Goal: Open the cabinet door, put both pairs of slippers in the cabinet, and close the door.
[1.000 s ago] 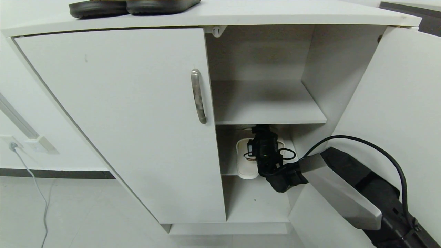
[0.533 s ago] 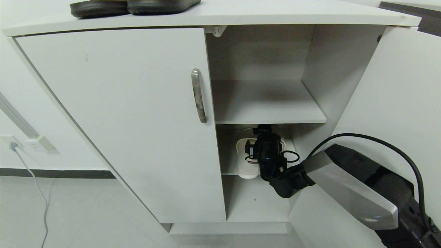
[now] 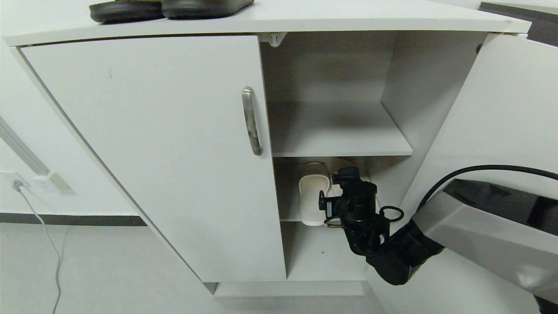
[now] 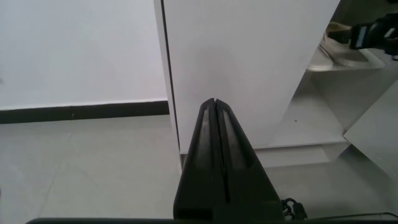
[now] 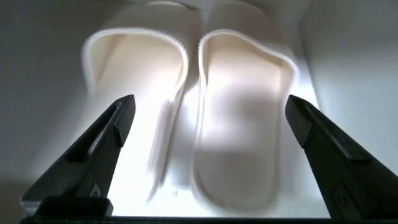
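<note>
Cabinet (image 3: 144,152): white, two doors. The left door (image 3: 130,131) is shut and has an upright metal handle (image 3: 251,121) near its inner edge. The right door (image 3: 501,109) is swung wide open.

The white slippers (image 3: 314,198) lie side by side on the cabinet's middle shelf (image 3: 288,209), in the open right half. Their heels face the opening and their toes the back wall. The right wrist view shows the two close together at the toes, with a gap between them toward the heels.

The dark slippers (image 3: 170,8) sit on the cabinet's top surface (image 3: 348,17), above the shut left door and close together.

The right gripper (image 5: 209,99) is at the mouth of the middle shelf, just in front of the white slippers' heels. Its fingers (image 5: 112,124) are spread wide and grasp nothing. I cannot tell if either finger touches a slipper. The right arm (image 3: 479,235) comes in from the open-door side, crossing in front of the cabinet's lower compartment (image 3: 322,257).

The left gripper (image 4: 214,104) is outside the cabinet, low and facing the bottom of the shut left door, well apart from it. Its fingers are clenched flat together on nothing.

Left of the cabinet, a wall socket (image 3: 16,185) has a grey cable (image 3: 49,244) trailing down to the floor (image 3: 109,270).
</note>
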